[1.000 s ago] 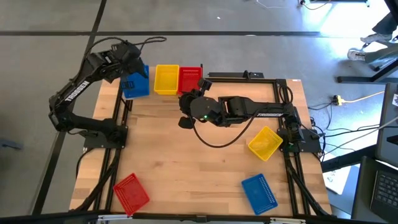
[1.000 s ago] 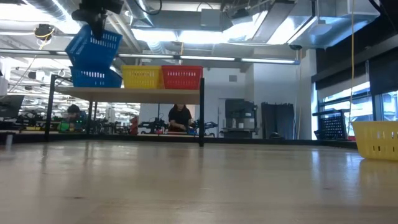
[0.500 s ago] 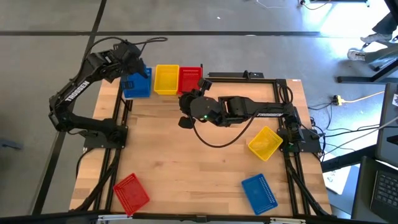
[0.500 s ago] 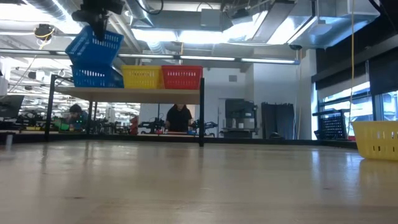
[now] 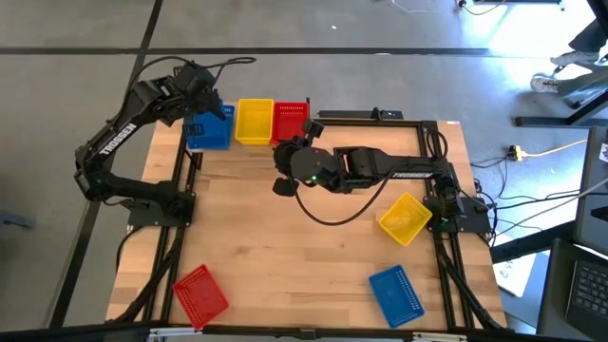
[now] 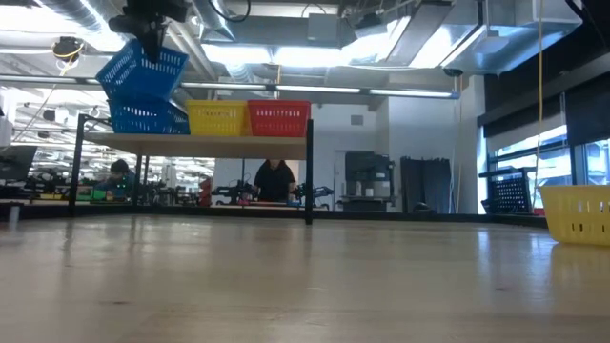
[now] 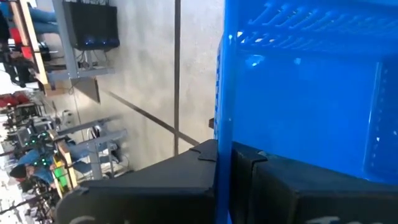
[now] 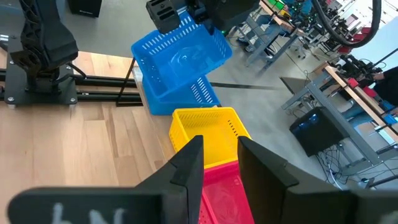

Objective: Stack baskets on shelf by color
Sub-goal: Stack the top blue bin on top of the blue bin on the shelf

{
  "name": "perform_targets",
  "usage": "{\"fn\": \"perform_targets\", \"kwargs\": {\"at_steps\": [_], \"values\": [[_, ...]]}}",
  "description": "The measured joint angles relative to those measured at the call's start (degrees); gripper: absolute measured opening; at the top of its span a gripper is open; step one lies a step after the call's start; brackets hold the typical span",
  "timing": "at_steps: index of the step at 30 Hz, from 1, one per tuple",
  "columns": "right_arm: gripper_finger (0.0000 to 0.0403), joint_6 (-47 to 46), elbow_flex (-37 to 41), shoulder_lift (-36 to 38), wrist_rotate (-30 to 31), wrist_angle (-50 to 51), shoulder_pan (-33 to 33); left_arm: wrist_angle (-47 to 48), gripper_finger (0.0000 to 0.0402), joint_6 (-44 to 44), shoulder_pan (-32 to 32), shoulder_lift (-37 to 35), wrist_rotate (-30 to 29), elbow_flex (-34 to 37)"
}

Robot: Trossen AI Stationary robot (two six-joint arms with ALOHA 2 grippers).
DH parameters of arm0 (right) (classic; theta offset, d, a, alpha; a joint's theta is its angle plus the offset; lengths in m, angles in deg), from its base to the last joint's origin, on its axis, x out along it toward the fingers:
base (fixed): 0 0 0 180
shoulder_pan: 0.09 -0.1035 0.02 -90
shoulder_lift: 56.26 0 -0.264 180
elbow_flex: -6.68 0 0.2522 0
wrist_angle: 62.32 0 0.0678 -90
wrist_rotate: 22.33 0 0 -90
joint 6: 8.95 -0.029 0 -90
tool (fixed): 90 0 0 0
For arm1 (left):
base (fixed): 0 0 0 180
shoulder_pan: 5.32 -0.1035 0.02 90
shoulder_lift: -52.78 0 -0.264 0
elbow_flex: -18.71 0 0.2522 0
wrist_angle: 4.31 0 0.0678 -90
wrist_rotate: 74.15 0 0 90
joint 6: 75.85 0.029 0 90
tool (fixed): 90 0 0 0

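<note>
Left gripper point(image 6: 152, 43) clamps a tilted blue basket point(image 6: 143, 72) above another blue one point(image 6: 145, 118); right gripper point(image 8: 214, 163) stands parted.

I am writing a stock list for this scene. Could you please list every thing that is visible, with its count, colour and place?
Held basket: one, blue, tilted, above the shelf's left end.
Shelf baskets: three; blue, yellow, red, side by side, left to right in the low view.
Table baskets: three; red near left corner, blue near right, yellow right edge.
Shelf: one, light wood with black posts, far edge of the table.
Table: one, light wood.
People: some, far behind, beyond the table.
Left pincer: shut on the held basket's rim.
Right pincer: open, empty, before the shelf.
</note>
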Motion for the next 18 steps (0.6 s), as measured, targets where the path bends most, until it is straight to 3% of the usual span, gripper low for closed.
{"fn": "perform_targets", "kwargs": {"at_steps": [11,18], "values": [[0.0101,0.2,0.0,0.0,0.0,0.0,0.2,-0.3,0.0002,4.3,0.0,0.0,2.1,0.0],[0.0101,0.2,0.0,0.0,0.0,0.0,0.2,-2.6,0.0037,4.6,0.0,0.0,2.1,0.0]]}}
